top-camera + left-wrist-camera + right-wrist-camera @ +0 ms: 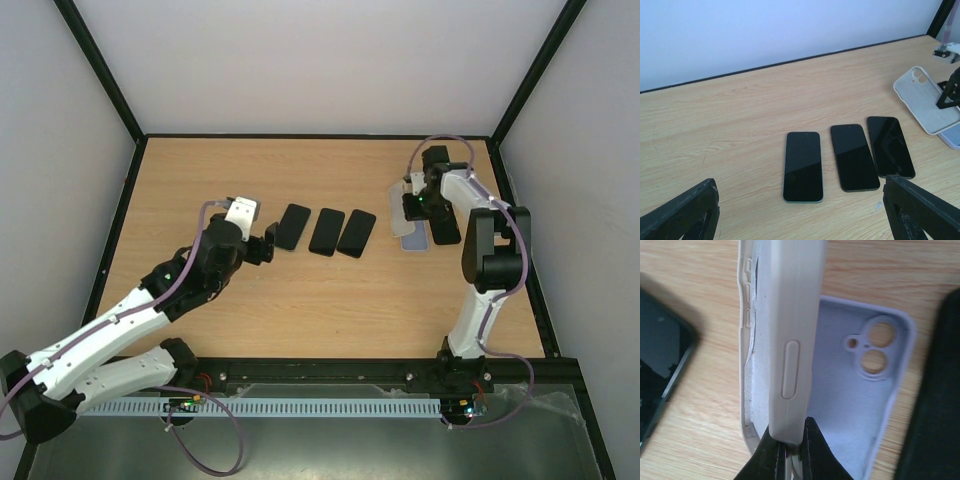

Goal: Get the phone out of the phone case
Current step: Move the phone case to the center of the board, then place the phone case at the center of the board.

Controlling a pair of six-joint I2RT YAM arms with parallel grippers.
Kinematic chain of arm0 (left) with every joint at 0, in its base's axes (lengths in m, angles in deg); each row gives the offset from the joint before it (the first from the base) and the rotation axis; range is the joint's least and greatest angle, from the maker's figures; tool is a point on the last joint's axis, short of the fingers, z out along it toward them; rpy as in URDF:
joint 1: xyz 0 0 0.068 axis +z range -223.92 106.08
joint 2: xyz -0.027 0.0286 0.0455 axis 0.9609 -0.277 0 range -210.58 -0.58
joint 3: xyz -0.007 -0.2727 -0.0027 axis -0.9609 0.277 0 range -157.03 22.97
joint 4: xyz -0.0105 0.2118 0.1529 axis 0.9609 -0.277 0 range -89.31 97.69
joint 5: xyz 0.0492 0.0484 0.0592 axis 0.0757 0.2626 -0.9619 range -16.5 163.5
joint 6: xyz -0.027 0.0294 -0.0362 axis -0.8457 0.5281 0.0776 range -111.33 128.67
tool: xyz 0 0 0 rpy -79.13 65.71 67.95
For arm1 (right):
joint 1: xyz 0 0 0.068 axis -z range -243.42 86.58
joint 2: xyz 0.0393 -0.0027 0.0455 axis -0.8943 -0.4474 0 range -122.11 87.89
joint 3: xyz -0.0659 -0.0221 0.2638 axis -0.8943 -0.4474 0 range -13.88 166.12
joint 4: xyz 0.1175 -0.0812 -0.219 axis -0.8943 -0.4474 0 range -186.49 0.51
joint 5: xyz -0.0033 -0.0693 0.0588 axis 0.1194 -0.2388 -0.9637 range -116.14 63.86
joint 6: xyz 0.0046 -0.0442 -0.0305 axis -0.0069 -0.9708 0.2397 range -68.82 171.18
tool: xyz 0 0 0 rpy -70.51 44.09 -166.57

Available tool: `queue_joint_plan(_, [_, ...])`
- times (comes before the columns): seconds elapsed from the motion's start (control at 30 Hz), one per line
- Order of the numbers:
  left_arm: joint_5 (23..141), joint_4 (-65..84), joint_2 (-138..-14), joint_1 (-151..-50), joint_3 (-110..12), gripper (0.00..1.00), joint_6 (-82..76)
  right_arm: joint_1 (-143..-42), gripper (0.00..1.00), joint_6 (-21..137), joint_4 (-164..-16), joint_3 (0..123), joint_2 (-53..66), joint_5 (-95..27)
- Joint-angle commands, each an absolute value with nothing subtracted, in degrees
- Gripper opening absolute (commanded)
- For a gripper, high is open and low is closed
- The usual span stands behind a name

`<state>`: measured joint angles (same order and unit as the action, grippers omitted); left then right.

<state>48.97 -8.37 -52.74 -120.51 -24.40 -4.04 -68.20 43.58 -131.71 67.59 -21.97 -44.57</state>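
Note:
Three bare black phones lie in a row mid-table [292, 226] [327, 232] [356, 233], and all three show in the left wrist view [803, 166] [854, 157] [890, 146]. My right gripper [789, 446] is shut on the side wall of an off-white phone case [790, 330] and holds it tilted on edge; it looks empty. In the top view this gripper [418, 202] is at the far right with the case [397, 212]. An empty lavender case [860, 405] lies under it. My left gripper [800, 220] is open and empty, just short of the left phone.
A dark flat object [446, 228], a phone or a case, lies right of the lavender case [413, 241] and beneath my right arm. It fills the right edge of the right wrist view [935, 405]. Black frame posts and white walls bound the wooden table [250, 300].

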Motion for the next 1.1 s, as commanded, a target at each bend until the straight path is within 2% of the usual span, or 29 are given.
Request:
queue_joint_plan(0.0, [47.80, -8.61, -50.62, -120.41, -23.36, 0.88, -4.25, -63.99, 0.02, 40.35, -138.91, 72.03, -23.97, -40.07])
queue_joint_plan(0.2, [47.93, -8.66, -50.05, -120.37, -23.45, 0.88, -4.28, -61.23, 0.02, 39.08, -140.23, 74.08, -23.59, -38.57])
queue_joint_plan(0.53, [47.43, -8.31, -49.85, -120.29, -23.22, 0.88, -4.01, -61.05, 0.02, 31.22, -150.39, 71.82, -21.48, -64.09])
queue_joint_plan(0.83, [47.85, -8.21, -50.00, -119.78, -23.17, 0.88, -4.00, -61.05, 0.02, 32.97, -147.09, 69.14, -24.30, -58.24])
queue_joint_plan(1.07, [47.64, -8.26, -50.21, -119.71, -23.16, 0.88, -3.64, -61.05, 0.04, 31.08, -148.38, 68.99, -28.54, -58.06])
